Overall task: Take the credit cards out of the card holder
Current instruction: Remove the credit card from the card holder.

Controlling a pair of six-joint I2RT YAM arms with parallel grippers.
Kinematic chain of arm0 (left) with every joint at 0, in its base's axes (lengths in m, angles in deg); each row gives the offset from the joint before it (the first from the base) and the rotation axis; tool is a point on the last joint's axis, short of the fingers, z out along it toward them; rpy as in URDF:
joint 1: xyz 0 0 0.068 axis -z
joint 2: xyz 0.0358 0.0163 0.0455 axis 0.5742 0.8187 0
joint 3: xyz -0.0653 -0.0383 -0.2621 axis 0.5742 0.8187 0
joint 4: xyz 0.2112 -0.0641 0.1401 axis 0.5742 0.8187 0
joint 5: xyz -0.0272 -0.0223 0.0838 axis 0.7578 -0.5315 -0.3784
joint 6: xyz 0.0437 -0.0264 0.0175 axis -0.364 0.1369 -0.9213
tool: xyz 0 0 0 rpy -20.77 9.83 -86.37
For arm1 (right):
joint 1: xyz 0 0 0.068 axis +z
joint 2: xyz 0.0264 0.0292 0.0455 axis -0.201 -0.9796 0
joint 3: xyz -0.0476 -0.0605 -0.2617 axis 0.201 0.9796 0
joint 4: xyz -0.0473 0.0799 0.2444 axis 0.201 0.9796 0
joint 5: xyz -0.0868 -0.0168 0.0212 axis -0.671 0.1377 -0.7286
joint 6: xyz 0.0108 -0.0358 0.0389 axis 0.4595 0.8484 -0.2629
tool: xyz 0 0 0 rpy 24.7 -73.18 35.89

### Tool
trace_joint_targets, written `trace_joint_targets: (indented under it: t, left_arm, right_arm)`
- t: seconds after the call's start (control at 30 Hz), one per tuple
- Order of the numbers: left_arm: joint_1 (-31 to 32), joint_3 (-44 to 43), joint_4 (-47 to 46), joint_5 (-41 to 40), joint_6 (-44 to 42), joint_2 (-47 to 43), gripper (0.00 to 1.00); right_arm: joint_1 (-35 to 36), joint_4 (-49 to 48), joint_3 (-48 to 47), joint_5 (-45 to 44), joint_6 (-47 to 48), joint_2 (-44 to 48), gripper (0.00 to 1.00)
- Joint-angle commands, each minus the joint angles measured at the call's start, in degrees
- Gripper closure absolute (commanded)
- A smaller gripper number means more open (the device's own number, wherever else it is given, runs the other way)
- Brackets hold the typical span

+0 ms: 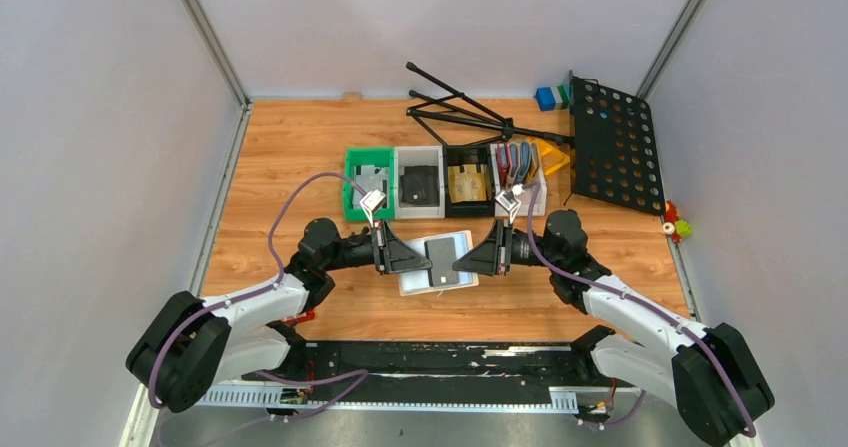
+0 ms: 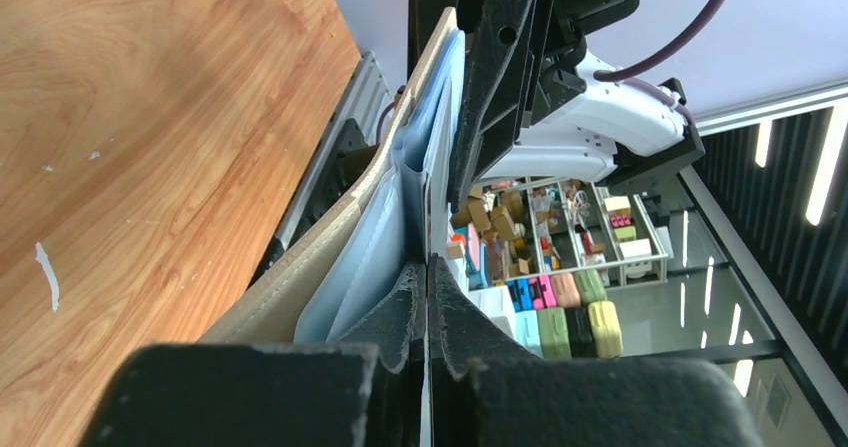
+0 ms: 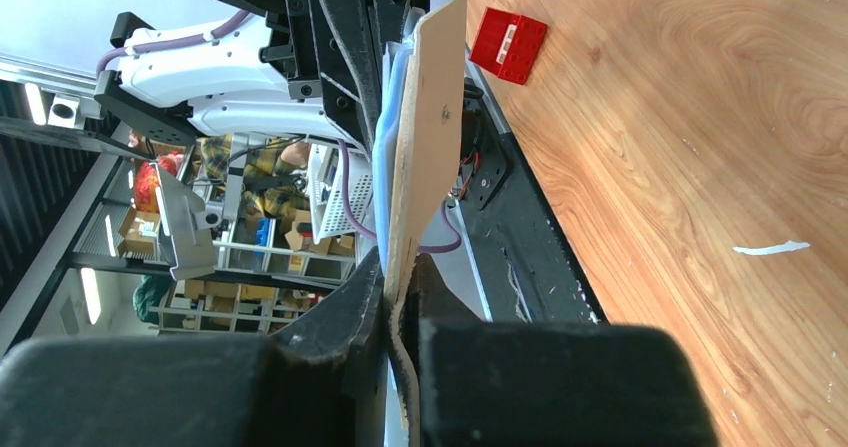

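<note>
Nearest the camera, both arms come off the front edge and bend inward. The left arm (image 1: 250,302) and right arm (image 1: 625,307) are stretched well above the table (image 1: 300,147), wrists pointing at each other so the two tools nearly meet in the middle.

The left gripper (image 2: 427,262) is squeezed all the way down, with no gap between the fingers, and it's pinching one edge of the card holder (image 2: 370,247). From its own camera the pale blue pocket layers run straight into the pinch, and the tan outer skin passes outside it.

The right gripper (image 3: 398,267) is clamped just as tight on the opposite edge, biting the tan side.

So the holder hangs between the two tools, pinched from both sides, in the middle of the table just behind the arms. From above it's spread open, pale side up. In the wrist views it's edge-on with the tan back facing the wood, and it looks lifted off the surface, though I can't say by how much.

A dark credit card (image 1: 443,259) sits on the open face between the fingertips. Can't tell if it's one card or a stack, or how deep it sits in a pocket.

There's a small red block (image 3: 508,45) on the wood by the left arm. Farther back is a row of bins (image 1: 420,150), the rightmost with wallets (image 1: 515,159) standing in it, and behind that a black music stand (image 1: 612,147) lying on its side.
</note>
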Motion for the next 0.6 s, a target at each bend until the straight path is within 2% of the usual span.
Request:
trace_joint_targets:
  t: [0.0, 0.57]
  left_arm:
    - [-0.82, -0.06, -0.24, 0.90, -1.91, -1.76, 1.00]
    - [-2.18, 0.73, 0.71, 1.84, -2.45, -2.89, 1.00]
  right_arm:
    - [-0.54, -0.25, -0.48, 0.70, 1.05, 1.29, 1.00]
    - [-1.59, -1.56, 0.46, 1.60, 0.44, 1.92, 1.00]
